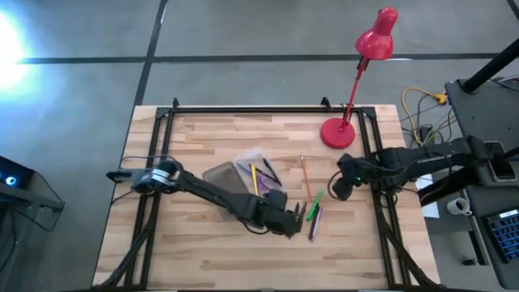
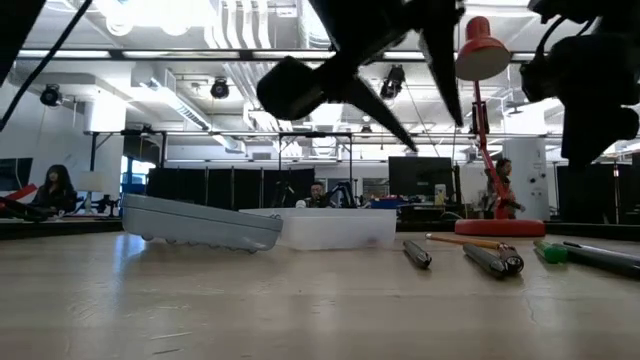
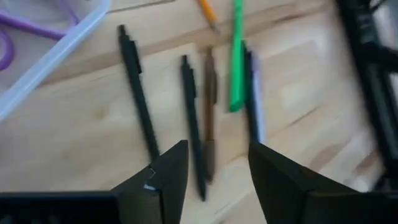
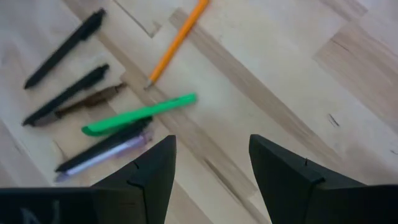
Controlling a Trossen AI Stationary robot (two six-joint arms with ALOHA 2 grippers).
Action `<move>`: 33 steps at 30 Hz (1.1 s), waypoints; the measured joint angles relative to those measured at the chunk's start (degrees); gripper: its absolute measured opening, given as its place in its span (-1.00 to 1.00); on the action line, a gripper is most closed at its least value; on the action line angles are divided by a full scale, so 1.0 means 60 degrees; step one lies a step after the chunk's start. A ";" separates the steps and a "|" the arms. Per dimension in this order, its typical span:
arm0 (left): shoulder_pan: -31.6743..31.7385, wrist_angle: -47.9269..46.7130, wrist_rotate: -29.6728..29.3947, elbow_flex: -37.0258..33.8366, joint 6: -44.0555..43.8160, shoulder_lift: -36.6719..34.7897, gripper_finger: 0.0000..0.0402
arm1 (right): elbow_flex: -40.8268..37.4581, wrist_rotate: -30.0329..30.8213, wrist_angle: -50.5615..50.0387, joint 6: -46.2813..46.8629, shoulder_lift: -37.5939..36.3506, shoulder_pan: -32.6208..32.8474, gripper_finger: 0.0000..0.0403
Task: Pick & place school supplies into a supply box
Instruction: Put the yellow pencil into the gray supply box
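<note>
Light butcher-block table (image 1: pixel 203 251) in a black frame, grey floor around it; low view looks into an open workshop with ceiling lights, ducts, monitors and a few people seated far back. Red lamp (image 1: pixel 357 81) stands at the far right corner. Box (image 1: pixel 243 174) sits mid-table, open, ribbed grey lid (image 2: pixel 200 225) folded out toward the left arm's side; a yellow pencil (image 1: pixel 254 178) and a dark pen lie in the clear half. Loose supplies lie just right of it, roughly parallel, long axes running near-to-far: three black pens (image 3: pixel 140 93), a brown one (image 3: pixel 209 106), green marker (image 4: pixel 140 114), a purple-tinted pen (image 4: pixel 102 155), orange pencil (image 4: pixel 177 40) farthest back. Left gripper (image 3: pixel 214 168) hovers over the black and brown pens, fingers spread, nothing pinched. Right gripper (image 4: pixel 211 165) hangs near the green marker, fingers apart, empty.
</note>
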 joint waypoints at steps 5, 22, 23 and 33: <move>0.0119 -0.0585 0.0109 0.0171 -0.0506 0.0515 -0.23 | 0.0000 0.0410 -0.0160 -0.0028 -0.0022 0.0238 -0.04; 0.0586 -0.0279 0.0224 -0.0132 0.0164 0.1419 -0.36 | -0.0004 0.0665 -0.0121 0.0710 -0.0011 0.0258 -0.04; 0.0631 -0.0224 0.0267 -0.0127 0.0212 0.1428 -0.37 | -0.0011 0.0666 -0.0124 0.0796 -0.0011 0.0258 -0.04; 0.0955 -0.0398 0.0706 -0.0121 0.0644 0.1506 -0.58 | -0.0064 0.0667 -0.0116 0.1471 0.0011 0.0258 -0.04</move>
